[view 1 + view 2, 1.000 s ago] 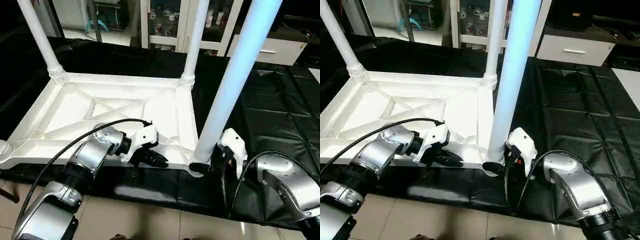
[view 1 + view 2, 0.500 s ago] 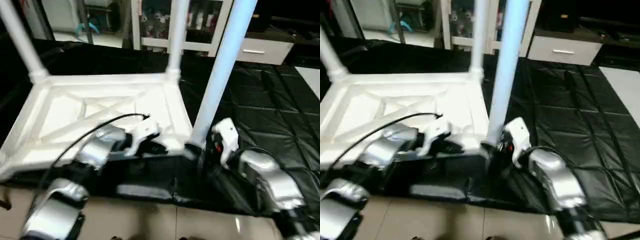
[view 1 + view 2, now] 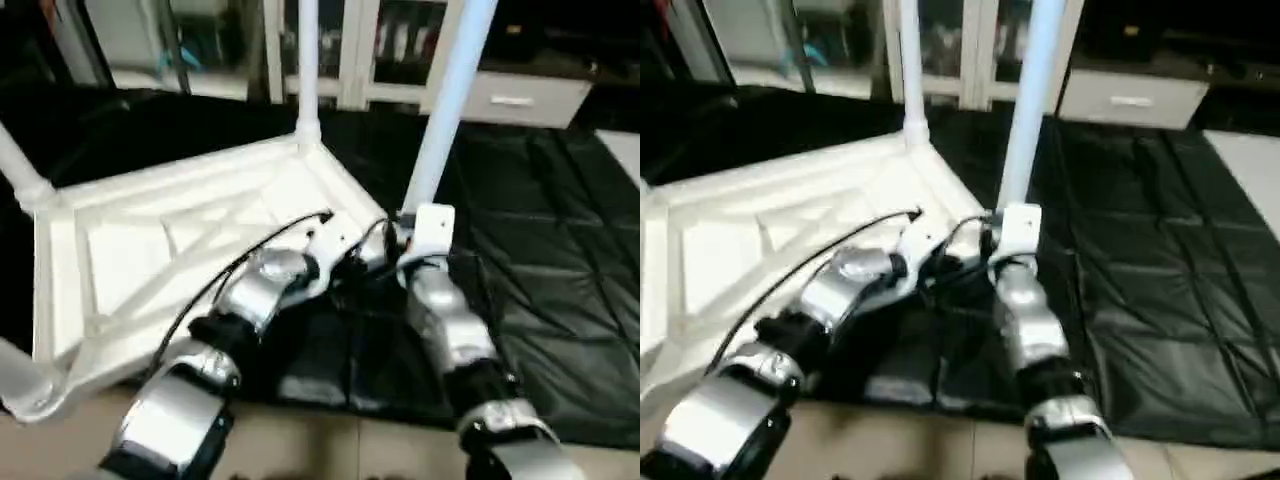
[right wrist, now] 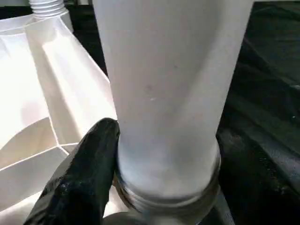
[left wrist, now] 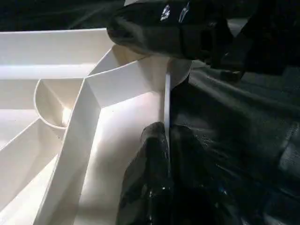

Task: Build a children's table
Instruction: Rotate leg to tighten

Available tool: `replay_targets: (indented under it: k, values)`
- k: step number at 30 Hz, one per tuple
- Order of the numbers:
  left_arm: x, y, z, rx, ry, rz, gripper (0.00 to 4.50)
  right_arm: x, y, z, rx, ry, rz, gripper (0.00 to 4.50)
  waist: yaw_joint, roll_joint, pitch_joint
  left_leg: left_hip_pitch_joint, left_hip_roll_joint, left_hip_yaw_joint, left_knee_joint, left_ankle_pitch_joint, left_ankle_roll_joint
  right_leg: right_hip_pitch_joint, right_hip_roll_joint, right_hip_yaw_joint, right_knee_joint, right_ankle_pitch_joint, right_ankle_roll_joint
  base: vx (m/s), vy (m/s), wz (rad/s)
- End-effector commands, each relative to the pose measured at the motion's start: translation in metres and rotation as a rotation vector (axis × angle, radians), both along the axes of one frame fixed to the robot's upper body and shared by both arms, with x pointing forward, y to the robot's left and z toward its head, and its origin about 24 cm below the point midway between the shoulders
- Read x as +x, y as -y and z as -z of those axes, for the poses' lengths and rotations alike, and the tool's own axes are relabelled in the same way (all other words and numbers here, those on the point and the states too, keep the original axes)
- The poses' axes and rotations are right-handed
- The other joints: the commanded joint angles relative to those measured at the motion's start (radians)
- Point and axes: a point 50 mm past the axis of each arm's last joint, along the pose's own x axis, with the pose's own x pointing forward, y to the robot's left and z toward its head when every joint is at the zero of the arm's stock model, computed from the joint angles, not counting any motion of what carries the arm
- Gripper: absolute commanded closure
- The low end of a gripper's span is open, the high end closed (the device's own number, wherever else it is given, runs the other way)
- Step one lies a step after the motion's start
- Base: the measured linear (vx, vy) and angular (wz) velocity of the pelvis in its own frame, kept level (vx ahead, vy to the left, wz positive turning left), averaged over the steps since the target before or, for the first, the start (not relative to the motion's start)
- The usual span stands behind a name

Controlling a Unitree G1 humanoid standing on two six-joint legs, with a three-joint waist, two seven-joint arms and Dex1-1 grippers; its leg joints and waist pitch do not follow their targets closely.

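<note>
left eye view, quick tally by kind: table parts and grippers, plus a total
table top: 1
leg: 4
gripper, left and right: 2
total: 7

Upturned white table top (image 3: 150,240) (legs (image 3: 448,100) upright)

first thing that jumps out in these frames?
The upside-down white table top on the black mat, ribs up, legs rising from its far corners. At its near right corner, the right gripper wraps the base of a leg standing upright in its socket, while the left gripper pinches the thin rim beside it.
</note>
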Motion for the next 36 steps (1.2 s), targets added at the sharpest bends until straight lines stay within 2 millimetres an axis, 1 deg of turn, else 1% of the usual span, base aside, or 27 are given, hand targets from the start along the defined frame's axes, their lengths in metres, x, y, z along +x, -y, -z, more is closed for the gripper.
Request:
replay_targets:
  k: [1,4,5,6,7,8,9,10,11,12,13,14,16,17,18,19,20,22,23,24,25,26,27,28,30,31,36]
  values:
    - [0.003,-0.008,0.006,-0.034,-0.005,-0.108,4.5,-0.01,0.001,0.025,0.015,-0.095,0.019,1.78,-0.002,-0.007,-0.057,0.005,0.028,-0.014,-0.073,-0.208,0.047,0.047,-0.049,0.041,-0.071,-0.201,-0.208,0.0,0.0,0.0]
    - [0.003,-0.012,0.007,-0.025,0.003,-0.097,4.5,-0.006,-0.009,0.013,0.1,-0.014,-0.082,1.78,-0.003,-0.008,-0.054,0.007,0.03,-0.017,-0.077,-0.254,0.049,0.045,-0.05,0.041,-0.08,-0.278,-0.189,0.0,0.0,0.0]
    - [0.003,-0.013,0.007,-0.024,0.007,-0.097,4.5,-0.006,-0.01,0.011,0.111,0.002,-0.107,1.78,-0.004,-0.016,-0.052,0.006,0.031,-0.017,-0.077,-0.253,0.05,0.045,-0.049,0.041,-0.08,-0.283,-0.185,0.0,0.0,0.0]
    - [0.003,-0.014,0.007,-0.024,0.011,-0.096,4.5,-0.006,-0.01,0.009,0.106,0.021,-0.118,1.78,-0.001,-0.012,-0.053,0.007,0.032,-0.017,-0.078,-0.246,0.053,0.044,-0.05,0.042,-0.079,-0.28,-0.185,0.0,0.0,0.0]
    - [0.003,-0.016,0.006,-0.029,0.017,-0.081,4.5,-0.006,-0.006,0.004,0.061,0.059,-0.13,1.43,-0.001,-0.014,-0.053,0.005,0.032,-0.018,-0.078,-0.236,0.053,0.045,-0.05,0.041,-0.078,-0.277,-0.184,0.0,0.0,0.0]
    - [0.002,-0.017,0.006,-0.032,0.017,-0.071,4.5,-0.007,-0.004,0.001,0.063,0.079,-0.148,1.22,0.0,-0.014,-0.055,0.005,0.032,-0.017,-0.077,-0.232,0.054,0.046,-0.051,0.041,-0.078,-0.275,-0.184,0.0,0.0,0.0]
    - [0.0,-0.02,0.006,-0.036,0.015,-0.037,4.5,-0.009,0.002,-0.006,0.059,0.119,-0.179,1.08,0.004,-0.014,-0.059,0.002,0.033,-0.017,-0.074,-0.195,0.068,0.051,-0.051,0.042,-0.072,-0.223,-0.189,0.0,0.0,0.0]
    - [-0.002,-0.021,0.006,-0.038,0.012,-0.012,4.5,-0.01,0.005,-0.01,0.053,0.139,-0.203,1.05,0.006,-0.012,-0.059,0.001,0.033,-0.017,-0.074,-0.189,0.074,0.051,-0.051,0.042,-0.071,-0.21,-0.191,0.0,0.0,0.0]
    - [-0.002,-0.021,0.006,-0.038,0.012,-0.012,4.5,-0.01,0.005,-0.01,0.053,0.139,-0.203,0.9,0.002,-0.016,-0.06,-0.004,0.032,-0.017,-0.074,-0.178,0.08,0.055,-0.051,0.041,-0.068,-0.196,-0.19,0.0,0.0,0.0]
    - [-0.007,-0.026,0.007,-0.037,-0.01,0.046,4.5,-0.013,0.014,-0.017,0.109,0.146,-0.245,0.9,0.003,-0.016,-0.061,-0.004,0.032,-0.017,-0.072,-0.163,0.097,0.058,-0.052,0.04,-0.069,-0.195,-0.196,0.0,0.0,0.0]
    - [-0.009,-0.028,0.007,-0.037,-0.023,0.074,4.5,-0.014,0.018,-0.018,0.13,0.138,-0.29,0.77,0.004,-0.012,-0.062,-0.003,0.034,-0.017,-0.071,-0.161,0.099,0.058,-0.054,0.041,-0.068,-0.196,-0.201,0.0,0.0,0.0]
    - [-0.009,-0.028,0.007,-0.037,-0.025,0.078,4.5,-0.014,0.018,-0.018,0.134,0.137,-0.297,0.67,0.002,-0.014,-0.061,-0.003,0.034,-0.017,-0.072,-0.162,0.106,0.058,-0.052,0.041,-0.068,-0.197,-0.208,0.0,0.0,0.0]
    - [-0.015,-0.035,0.01,-0.029,-0.059,0.139,4.5,-0.02,0.027,-0.021,0.13,0.106,-0.455,0.55,0.006,-0.004,-0.06,0.004,0.037,-0.015,-0.072,-0.171,0.098,0.052,-0.049,0.041,-0.071,-0.211,-0.222,0.0,0.0,0.0]
    - [-0.015,-0.035,0.01,-0.029,-0.059,0.139,4.5,-0.02,0.027,-0.021,0.13,0.106,-0.455,0.55,0.006,-0.006,-0.061,0.004,0.037,-0.014,-0.071,-0.17,0.097,0.054,-0.048,0.041,-0.069,-0.198,-0.227,0.0,0.0,0.0]
    - [-0.02,-0.038,0.011,-0.029,-0.08,0.207,4.5,-0.026,0.034,-0.022,0.09,0.076,-0.559,0.44,0.007,0.0,-0.059,0.002,0.038,-0.015,-0.072,-0.164,0.094,0.052,-0.049,0.042,-0.067,-0.181,-0.237,0.0,0.0,0.0]
    - [-0.026,-0.04,0.011,-0.029,-0.11,0.281,4.5,-0.033,0.042,-0.024,0.03,0.047,-0.67,0.44,0.012,-0.004,-0.059,0.006,0.039,-0.016,-0.072,-0.166,0.094,0.057,-0.045,0.041,-0.065,-0.168,-0.238,0.0,0.0,0.0]
    - [-0.033,-0.042,0.011,-0.029,-0.14,0.362,4.5,-0.043,0.05,-0.024,-0.027,0.006,-0.78,0.44,0.014,-0.004,-0.061,0.006,0.041,-0.016,-0.07,-0.157,0.096,0.057,-0.048,0.043,-0.062,-0.148,-0.241,0.0,0.0,0.0]
    - [-0.039,-0.044,0.011,-0.024,-0.166,0.434,4.5,-0.052,0.056,-0.023,-0.058,-0.037,-0.867,0.44,0.019,-0.005,-0.057,0.003,0.042,-0.013,-0.071,-0.174,0.11,0.055,-0.052,0.045,-0.062,-0.147,-0.253,0.0,0.0,0.0]
    - [-0.042,-0.046,0.011,-0.01,-0.181,0.458,4.5,-0.058,0.06,-0.023,-0.076,-0.059,-0.918,0.44,0.019,-0.008,-0.056,0.004,0.041,-0.012,-0.071,-0.194,0.1,0.051,-0.052,0.044,-0.068,-0.199,-0.244,0.0,0.0,0.0]
    - [-0.047,-0.051,0.012,0.031,-0.22,0.52,4.5,-0.074,0.067,-0.023,-0.105,-0.124,-1.055,0.44,0.021,-0.009,-0.057,0.007,0.042,-0.013,-0.071,-0.205,0.095,0.052,-0.053,0.044,-0.07,-0.223,-0.239,0.0,0.0,0.0]
    - [-0.047,-0.051,0.012,0.031,-0.22,0.52,4.5,-0.074,0.067,-0.023,-0.105,-0.124,-1.055,0.44,0.035,-0.007,-0.054,0.014,0.05,-0.014,-0.073,-0.212,0.09,0.051,-0.054,0.047,-0.072,-0.244,-0.226,0.0,0.0,0.0]
    - [-0.049,-0.052,0.013,0.046,-0.234,0.549,4.5,-0.08,0.07,-0.023,-0.11,-0.156,-1.099,0.44,0.036,-0.006,-0.053,0.016,0.051,-0.012,-0.075,-0.22,0.086,0.046,-0.056,0.049,-0.074,-0.254,-0.227,0.0,0.0,0.0]
    - [-0.051,-0.054,0.013,0.06,-0.248,0.576,4.5,-0.084,0.073,-0.022,-0.106,-0.191,-1.133,0.44,0.035,-0.008,-0.054,0.011,0.048,-0.015,-0.076,-0.232,0.078,0.051,-0.054,0.047,-0.074,-0.272,-0.224,0.0,0.0,0.0]
    - [-0.052,-0.055,0.013,0.072,-0.257,0.586,4.5,-0.086,0.075,-0.021,-0.099,-0.215,-1.149,0.44,0.034,-0.007,-0.055,0.008,0.048,-0.016,-0.077,-0.228,0.073,0.051,-0.056,0.047,-0.072,-0.269,-0.224,0.0,0.0,0.0]
    - [-0.052,-0.056,0.012,0.099,-0.257,0.588,4.5,-0.089,0.077,-0.019,-0.118,-0.266,-1.182,0.44,0.031,-0.003,-0.056,0.008,0.048,-0.018,-0.077,-0.237,0.062,0.051,-0.056,0.045,-0.073,-0.273,-0.226,0.0,0.0,0.0]
    - [-0.052,-0.056,0.012,0.098,-0.256,0.588,4.5,-0.089,0.077,-0.019,-0.121,-0.269,-1.185,0.44,0.031,-0.004,-0.056,0.01,0.048,-0.017,-0.075,-0.246,0.058,0.049,-0.057,0.046,-0.074,-0.28,-0.226,0.0,0.0,0.0]
    - [-0.048,-0.054,0.01,0.099,-0.237,0.567,4.5,-0.081,0.068,-0.015,-0.171,-0.245,-1.146,0.44,0.032,-0.002,-0.058,0.009,0.045,-0.018,-0.074,-0.225,0.044,0.05,-0.055,0.045,-0.072,-0.265,-0.225,0.0,0.0,0.0]
